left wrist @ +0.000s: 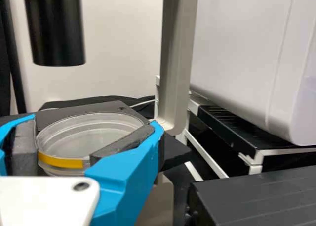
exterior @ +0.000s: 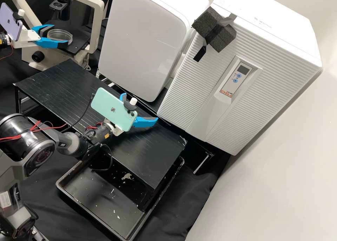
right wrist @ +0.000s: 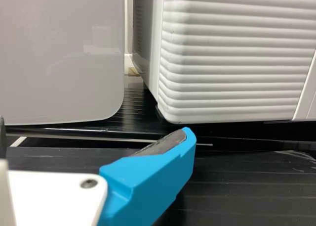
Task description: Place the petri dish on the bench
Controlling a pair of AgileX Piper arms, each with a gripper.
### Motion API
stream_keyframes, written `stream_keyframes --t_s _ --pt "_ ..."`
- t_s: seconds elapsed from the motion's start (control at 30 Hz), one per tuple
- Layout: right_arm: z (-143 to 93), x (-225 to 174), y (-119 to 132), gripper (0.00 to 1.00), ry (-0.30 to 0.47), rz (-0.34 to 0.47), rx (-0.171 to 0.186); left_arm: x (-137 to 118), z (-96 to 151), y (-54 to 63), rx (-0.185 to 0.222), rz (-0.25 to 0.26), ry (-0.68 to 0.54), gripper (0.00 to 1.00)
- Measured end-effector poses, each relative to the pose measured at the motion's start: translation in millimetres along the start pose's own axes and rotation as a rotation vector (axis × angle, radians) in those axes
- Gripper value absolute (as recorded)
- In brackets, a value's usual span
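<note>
Pincer of the left arm [exterior: 60, 34] grasps the petri dish [left wrist: 64, 161] from opposite sides, the dish level between its blue fingers [left wrist: 121, 179]. Both are at the microscope [exterior: 97, 26], over its dark stage [exterior: 78, 47]; whether the dish's base touches that stage, I cannot tell. Beyond them runs the worktop [exterior: 52, 80], its short edge nearest the microscope. So the dish lies outside that edge, and the next move probably calls for carrying it inward across it, roughly along the worktop's long axis. The right pincer [exterior: 141, 108], spread and holding nothing, hangs over the worktop's middle, well apart; the left arm is plainly nearer.
</note>
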Motion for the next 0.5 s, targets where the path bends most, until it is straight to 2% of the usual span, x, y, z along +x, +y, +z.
stream_keyframes --t_s 0.17,0.5 --pt "0.0 0.0 0.0 1.0 0.0 0.0 0.0 0.2 15.8 -1.6 0.021 -0.027 -0.05 0.0" --pt "0.0 0.0 0.0 1.0 0.0 0.0 0.0 1.7 63.2 -12.1 0.104 -0.1 -0.238 0.0"
